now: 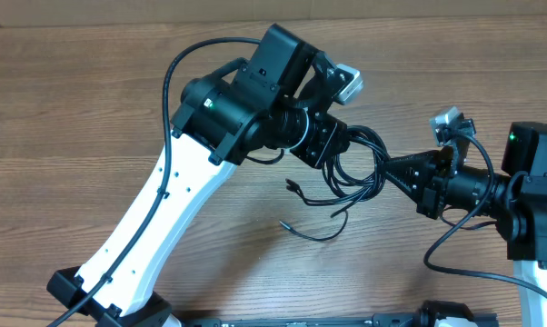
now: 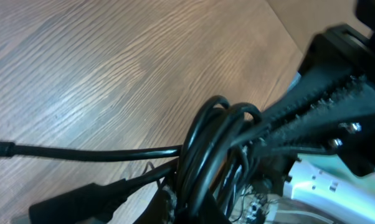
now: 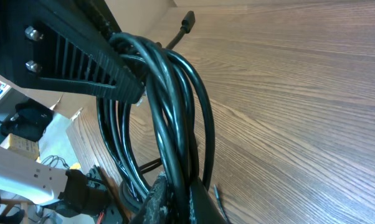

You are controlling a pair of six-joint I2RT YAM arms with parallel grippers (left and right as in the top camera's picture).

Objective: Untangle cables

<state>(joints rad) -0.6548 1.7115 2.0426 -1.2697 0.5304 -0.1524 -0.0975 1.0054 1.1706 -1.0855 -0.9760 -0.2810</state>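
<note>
Where the two arms meet over the wood-grain tabletop (image 1: 92, 73), the left hand (image 1: 344, 150) is clenched on the cables (image 1: 353, 183), a bundled black coil. The right hand (image 1: 393, 173) grips the same coil from the opposite side, and loose ends hang above the tabletop beneath.

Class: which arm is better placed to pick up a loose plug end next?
Probably left. The left gripper and right gripper are both shut on the cables, but the loose plug ends hang in the air on the left gripper's side; the right could anchor the tangle.
</note>
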